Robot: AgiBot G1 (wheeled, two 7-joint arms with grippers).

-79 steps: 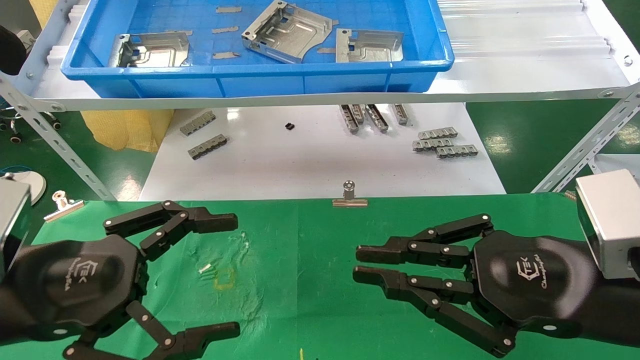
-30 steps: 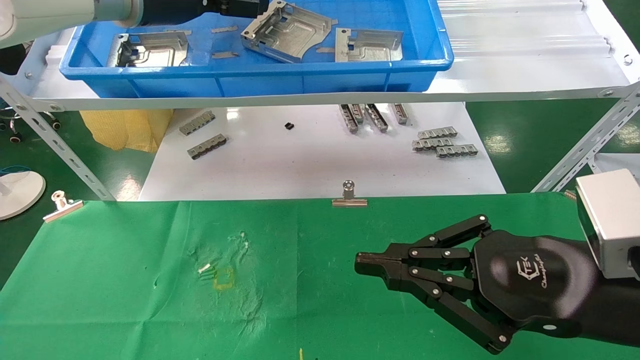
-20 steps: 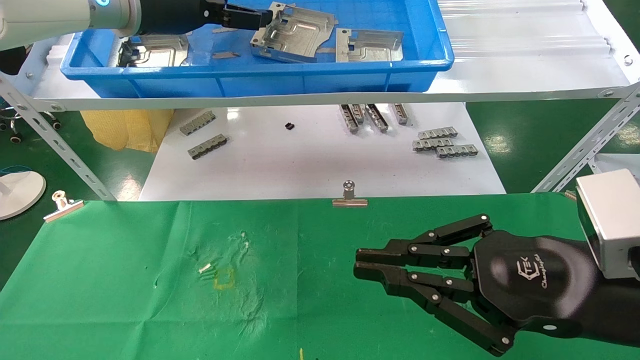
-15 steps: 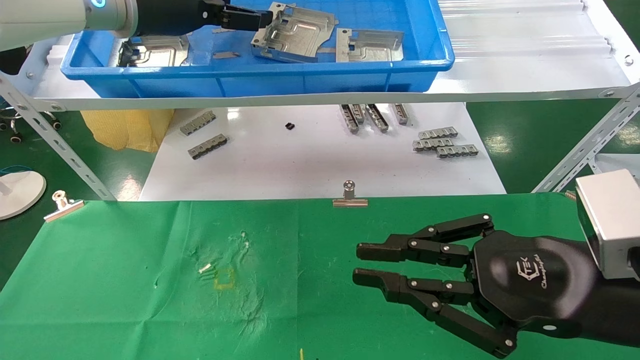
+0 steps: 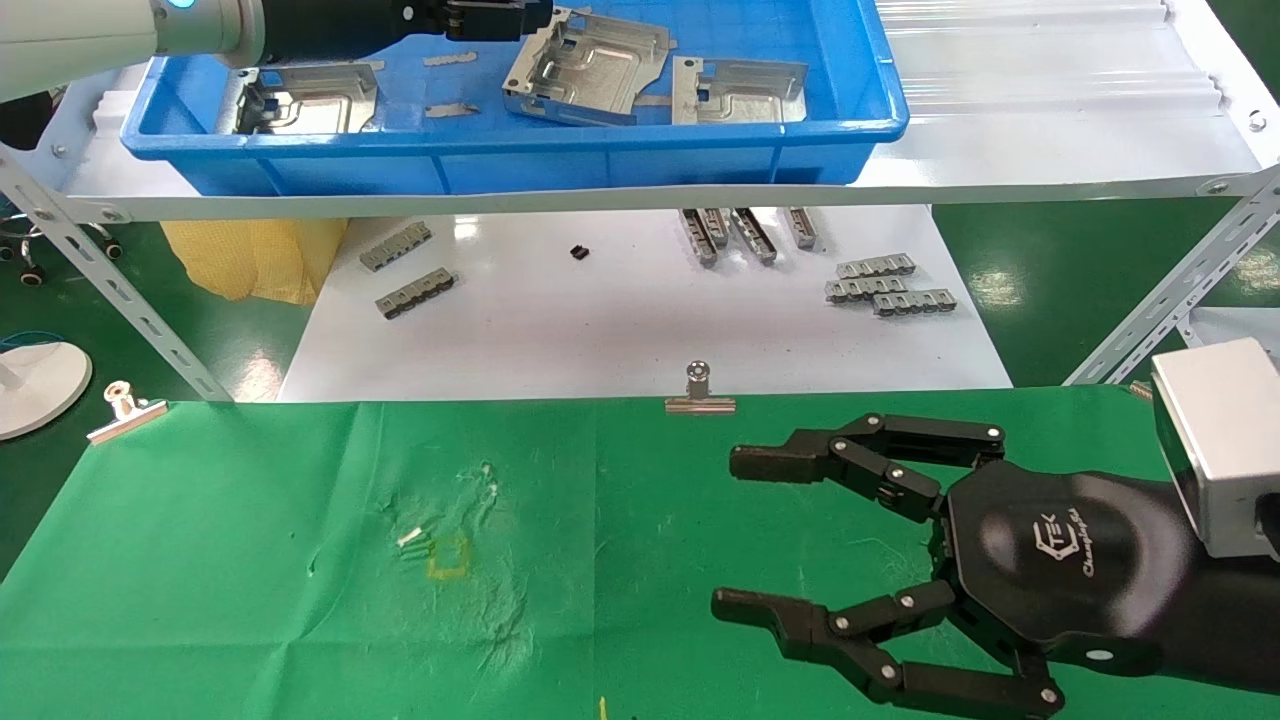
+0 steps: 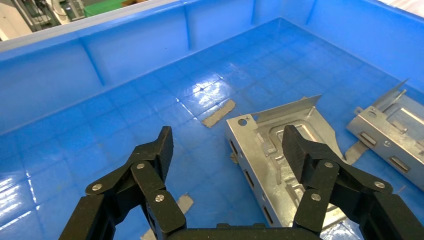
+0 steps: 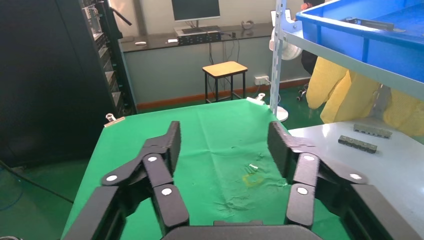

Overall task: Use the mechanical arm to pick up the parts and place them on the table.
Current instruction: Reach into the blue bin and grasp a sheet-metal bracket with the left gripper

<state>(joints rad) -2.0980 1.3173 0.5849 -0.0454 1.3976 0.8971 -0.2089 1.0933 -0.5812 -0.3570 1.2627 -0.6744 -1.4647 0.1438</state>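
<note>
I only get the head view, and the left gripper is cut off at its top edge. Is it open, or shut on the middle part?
Observer: Open. The left wrist view shows the left gripper spread wide and holding nothing.
Operator: Where are its fingers relative to the part?
Observer: One finger is over the part's embossed face, and the other is over the tray's bare floor. The folded side wall lies between them. I cannot tell if they touch it.

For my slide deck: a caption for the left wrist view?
Left gripper open above a stamped part in the blue tray.
</note>
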